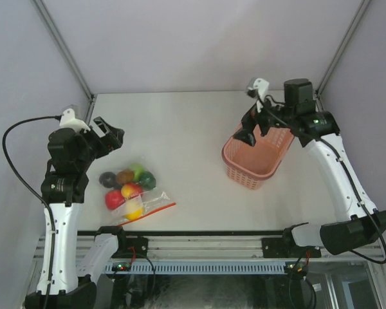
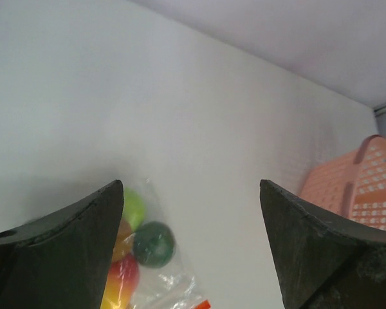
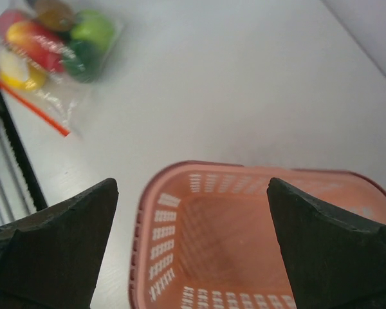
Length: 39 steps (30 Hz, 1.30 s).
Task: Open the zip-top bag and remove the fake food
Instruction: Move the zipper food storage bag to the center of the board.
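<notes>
The left fingers [image 2: 64, 257] are standing wide apart and gripping nothing. They are hovering over the tabletop [image 1: 180, 129], just beyond the zip-top bag [image 1: 141, 201], which is lying near the front left edge with the fake food [image 1: 125, 183] bunched inside. The right fingers [image 3: 51, 244], equally wide and empty, are hanging over the pink basket [image 1: 254, 164], well apart from the bag. To my eye, the left arm should be coming down on the orange-red zip strip [image 1: 159, 209], pinching only plastic and no fruit.
</notes>
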Available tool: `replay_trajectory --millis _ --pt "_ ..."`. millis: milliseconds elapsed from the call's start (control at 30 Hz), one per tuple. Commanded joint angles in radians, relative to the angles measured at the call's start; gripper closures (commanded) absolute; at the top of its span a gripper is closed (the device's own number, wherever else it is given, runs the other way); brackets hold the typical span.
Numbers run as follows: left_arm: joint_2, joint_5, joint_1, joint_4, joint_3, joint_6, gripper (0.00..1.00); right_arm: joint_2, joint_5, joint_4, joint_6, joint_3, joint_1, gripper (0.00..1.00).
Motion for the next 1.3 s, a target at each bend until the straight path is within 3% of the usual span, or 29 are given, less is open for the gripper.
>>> replay_trajectory --millis 0,233,667,1067,1267 --pt "0.000 -0.102 0.021 -0.050 -0.081 -0.029 0.11 0.003 -0.006 0.073 -0.048 -0.028 0.131 0.01" --pt "0.006 -0.214 0.031 -0.040 -0.208 -0.051 0.12 0.078 -0.118 0.118 -0.065 -0.068 0.276 0.04" --pt "0.165 -0.393 0.040 -0.181 -0.203 -0.015 0.14 0.289 -0.145 0.087 -0.109 0.053 0.406 0.06" --pt "0.055 -0.338 0.048 -0.285 -0.377 -0.266 0.01 0.381 -0.201 0.081 -0.062 0.108 0.452 0.09" --pt "0.050 -0.218 0.100 -0.118 -0.493 -0.324 0.01 0.411 -0.228 0.083 -0.056 0.134 0.451 0.10"
